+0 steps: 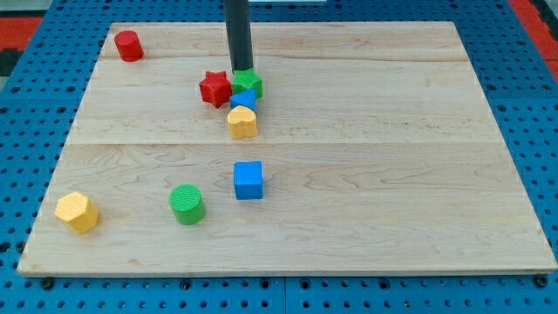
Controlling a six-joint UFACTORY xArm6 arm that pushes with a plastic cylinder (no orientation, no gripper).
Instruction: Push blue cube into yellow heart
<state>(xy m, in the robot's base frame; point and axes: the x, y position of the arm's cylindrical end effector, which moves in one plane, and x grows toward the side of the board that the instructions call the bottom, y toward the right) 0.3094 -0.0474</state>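
Note:
The yellow heart (pixel 242 123) lies a little above the board's middle. A small blue block (pixel 243 98) touches its upper edge, wedged between the heart, a green star (pixel 248 85) and a red star (pixel 214 89). A blue cube (pixel 248 180) stands alone below the heart, apart from it. My tip (pixel 241 71) comes down from the view's top and ends at the green star's upper edge, just above the cluster.
A red cylinder (pixel 129 45) stands at the top left. A green cylinder (pixel 187 204) stands left of the blue cube. A yellow hexagonal block (pixel 77 212) lies at the bottom left. The wooden board (pixel 392 174) rests on a blue perforated table.

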